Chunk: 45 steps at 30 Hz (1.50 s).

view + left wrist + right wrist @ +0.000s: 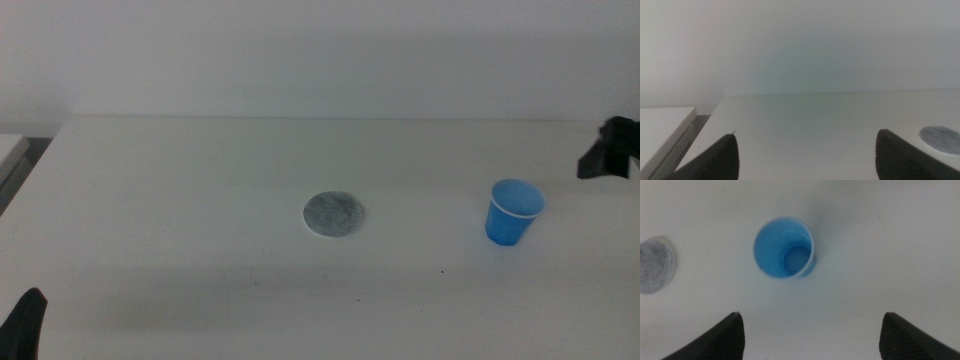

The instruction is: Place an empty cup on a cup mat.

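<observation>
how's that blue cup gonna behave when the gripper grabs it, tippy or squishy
The cup looks like thin plastic and is empty in the right wrist view, so it is probably very light and may flex under a hard squeeze. It tapers to a narrower base, so a sideways nudge could tip it. The right gripper, jaws open, hangs above it; the left gripper waits by the table's near left.

No legible text, label, brand, number or sign appears on any surface in the three views.

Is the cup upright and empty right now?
Upright and empty: the cup stands mouth-up on the table, its bare blue bottom visible from above.
</observation>
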### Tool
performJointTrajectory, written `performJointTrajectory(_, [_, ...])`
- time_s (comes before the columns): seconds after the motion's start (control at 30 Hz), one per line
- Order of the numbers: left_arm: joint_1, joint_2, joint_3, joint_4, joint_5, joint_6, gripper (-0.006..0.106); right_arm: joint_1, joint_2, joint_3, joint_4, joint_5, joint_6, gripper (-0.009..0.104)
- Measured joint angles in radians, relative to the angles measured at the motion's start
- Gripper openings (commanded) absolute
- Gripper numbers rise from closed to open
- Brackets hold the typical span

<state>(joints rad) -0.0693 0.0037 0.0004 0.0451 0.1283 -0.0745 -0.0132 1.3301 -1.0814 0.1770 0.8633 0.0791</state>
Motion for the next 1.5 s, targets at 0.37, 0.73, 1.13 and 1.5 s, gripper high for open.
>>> performJointTrajectory(0.37, [0.000,0.000,0.000,0.000,0.000,0.000,0.094,0.000,0.323,-0.220,0.008,0.004,0.002,0.080])
performJointTrajectory(0.73, [0.000,0.000,0.000,0.000,0.000,0.000,0.094,0.000,0.524,-0.271,0.086,0.002,-0.039,0.071])
performJointTrajectory(1.13, [0.000,0.000,0.000,0.000,0.000,0.000,0.094,0.002,0.622,-0.273,0.095,-0.018,-0.047,-0.002])
performJointTrajectory(1.5, [0.000,0.000,0.000,0.000,0.000,0.000,0.094,0.185,0.585,-0.450,0.033,0.012,0.050,-0.002])
